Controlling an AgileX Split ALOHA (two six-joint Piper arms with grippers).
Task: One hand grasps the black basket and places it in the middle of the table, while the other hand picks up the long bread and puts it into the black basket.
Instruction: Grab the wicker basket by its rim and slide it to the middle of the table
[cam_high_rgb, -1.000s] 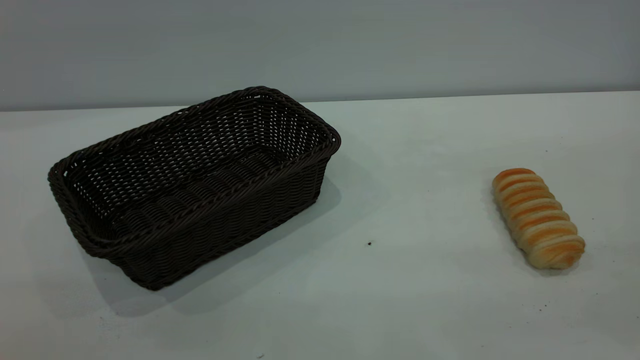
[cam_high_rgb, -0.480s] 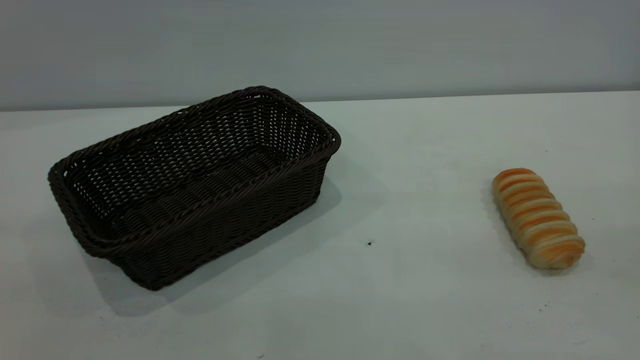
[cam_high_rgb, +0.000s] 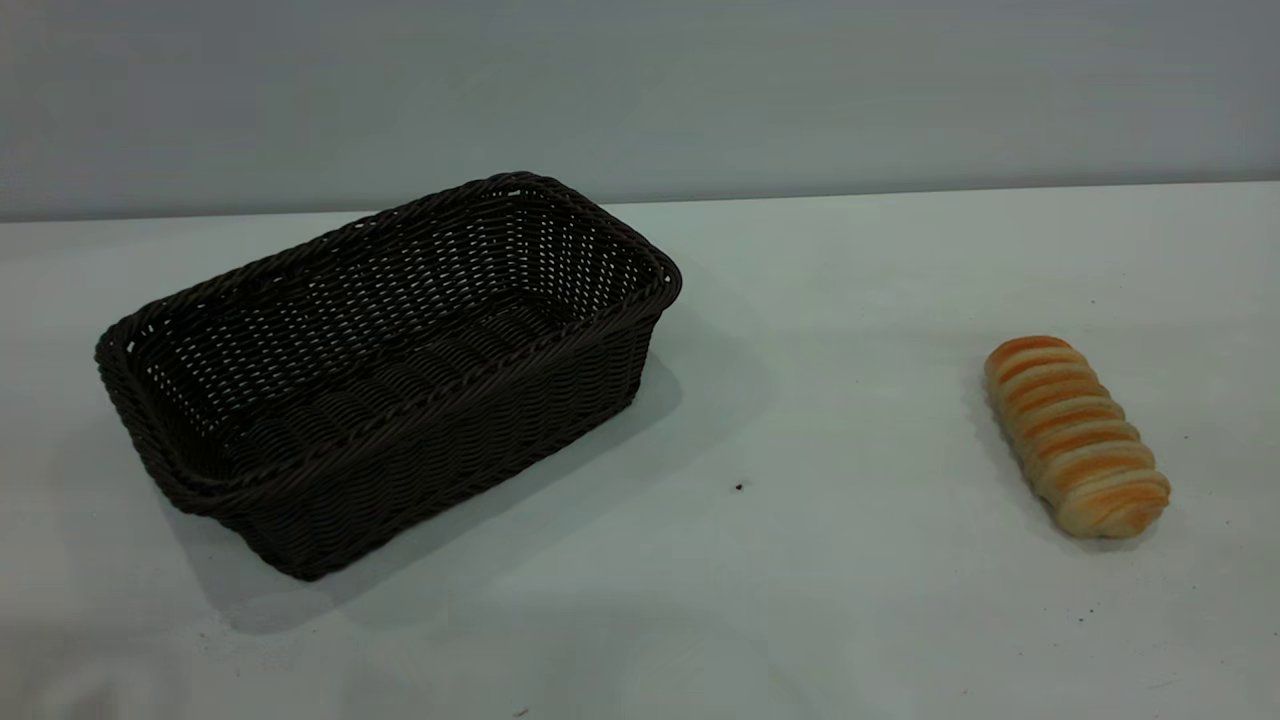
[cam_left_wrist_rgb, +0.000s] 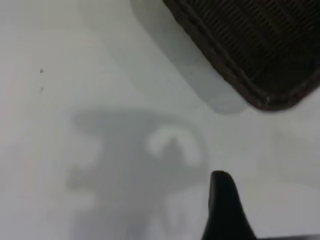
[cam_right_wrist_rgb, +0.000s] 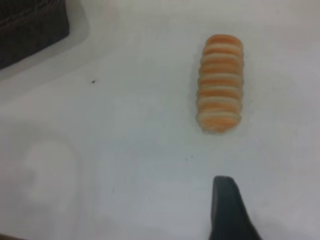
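The black basket (cam_high_rgb: 390, 365) stands empty on the white table (cam_high_rgb: 850, 280), left of the middle and turned at an angle. The long bread (cam_high_rgb: 1076, 435) lies on the table at the right, far from the basket. Neither gripper shows in the exterior view. The left gripper (cam_left_wrist_rgb: 222, 192) hovers above bare table near a corner of the basket (cam_left_wrist_rgb: 260, 55), and its shadow falls on the table below. The right gripper (cam_right_wrist_rgb: 225, 197) hovers above bare table a short way from the bread (cam_right_wrist_rgb: 220, 82), with a basket corner (cam_right_wrist_rgb: 30, 30) farther off.
A small dark speck (cam_high_rgb: 739, 487) lies on the table between basket and bread. A grey wall (cam_high_rgb: 640, 90) runs behind the table's far edge.
Basket and bread have not moved. A faint shadow has spread over the table's front left corner.
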